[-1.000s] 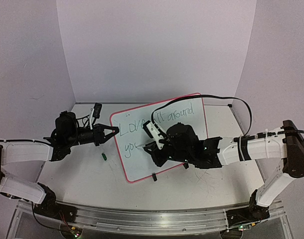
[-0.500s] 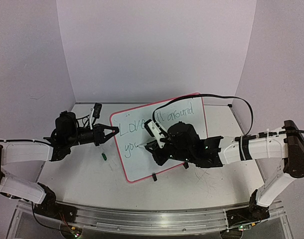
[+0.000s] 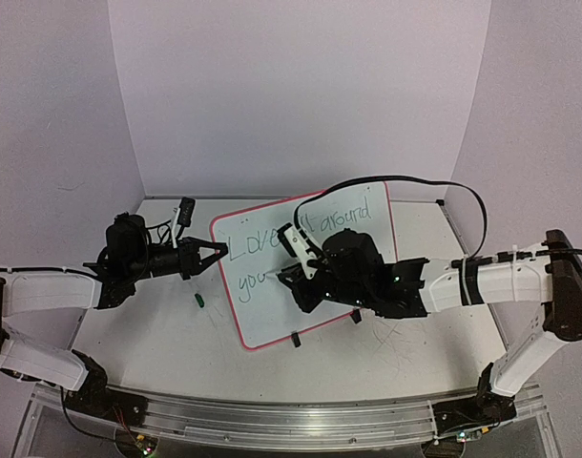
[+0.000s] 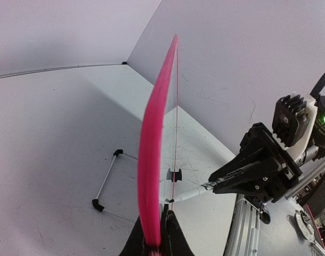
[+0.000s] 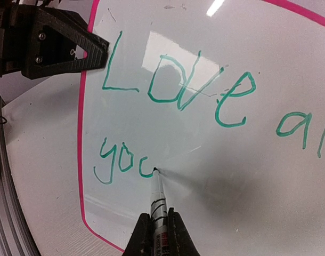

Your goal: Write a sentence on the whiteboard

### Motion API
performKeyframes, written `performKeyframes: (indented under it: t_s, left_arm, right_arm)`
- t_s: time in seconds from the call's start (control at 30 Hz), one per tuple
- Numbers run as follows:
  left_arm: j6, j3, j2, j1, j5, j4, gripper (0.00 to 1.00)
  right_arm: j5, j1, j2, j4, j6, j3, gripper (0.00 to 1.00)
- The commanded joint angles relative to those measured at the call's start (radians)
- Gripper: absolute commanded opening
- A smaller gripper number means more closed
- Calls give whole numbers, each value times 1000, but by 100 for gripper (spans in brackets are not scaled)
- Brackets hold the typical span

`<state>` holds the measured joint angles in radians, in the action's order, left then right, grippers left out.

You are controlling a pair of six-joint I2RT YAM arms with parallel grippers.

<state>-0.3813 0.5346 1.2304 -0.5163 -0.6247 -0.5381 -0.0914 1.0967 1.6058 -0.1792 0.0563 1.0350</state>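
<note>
Right hand (image 5: 159, 224) low, marker (image 5: 156, 193) on whiteboard (image 5: 216, 160)

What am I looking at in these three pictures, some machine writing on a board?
Two robot arms are bolted at the near edge of a table. The wide picture comes from a camera above and behind them; the other two come from cameras on the wrists. The left hand is shut on the rim of the whiteboard. The right hand grips a marker, tip on the board. The sentence, in green, reads "Love all around" with "you" unfinished. A small green object, maybe a cap, lies on the table.
</note>
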Motion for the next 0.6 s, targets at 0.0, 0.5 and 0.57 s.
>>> performKeyframes:
  t_s: [0.0, 0.5, 0.57]
  left_arm:
    - [104, 5, 2, 4, 50, 112, 0]
    - [104, 7, 4, 4, 51, 112, 0]
    - [104, 8, 4, 3, 51, 112, 0]
  right_arm:
    - [-75, -26, -18, -24, -3, 41, 0]
    - [-78, -26, -25, -26, -3, 43, 0]
    - [-79, -26, -27, -27, -3, 41, 0]
